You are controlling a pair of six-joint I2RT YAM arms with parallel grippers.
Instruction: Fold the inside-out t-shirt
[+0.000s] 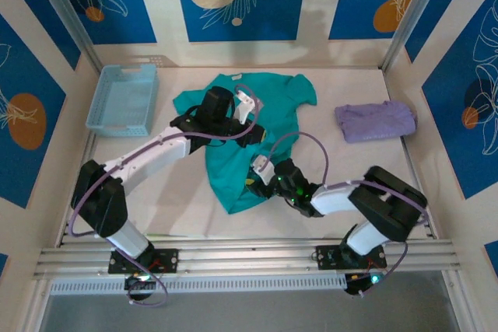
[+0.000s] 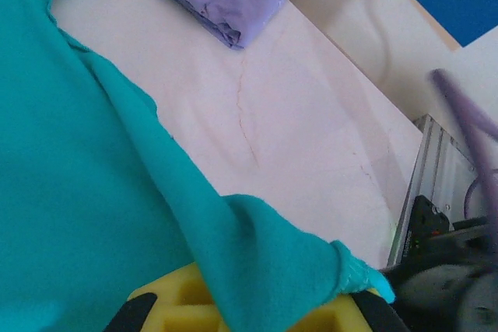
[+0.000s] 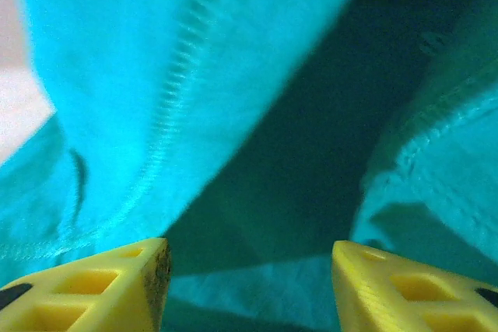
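From above, one soft teal inside-out t-shirt [image 1: 276, 106] lay rumpled mid-table, with one folded lavender garment [image 1: 375, 120] at 3 o'clock and one slatted blue basket [image 1: 122, 100] at 10 o'clock. At the left wrist, the left gripper [image 2: 257, 310] pinched a cloth ridge. At the right wrist, the right gripper [image 3: 249, 270] stood released over a stitched hem.

The t-shirt [image 1: 276, 106] is plain teal-green, the folded garment [image 1: 375, 120] pale lavender, the basket [image 1: 117, 129] light blue, the table [image 1: 366, 157] off-white, the right gripper [image 3: 249, 248] has yellow fingers [image 3: 93, 289] with dark edges, and the wall panels [image 1: 264, 5] are deep blue with white line-drawn leaves and cream and orange discs.
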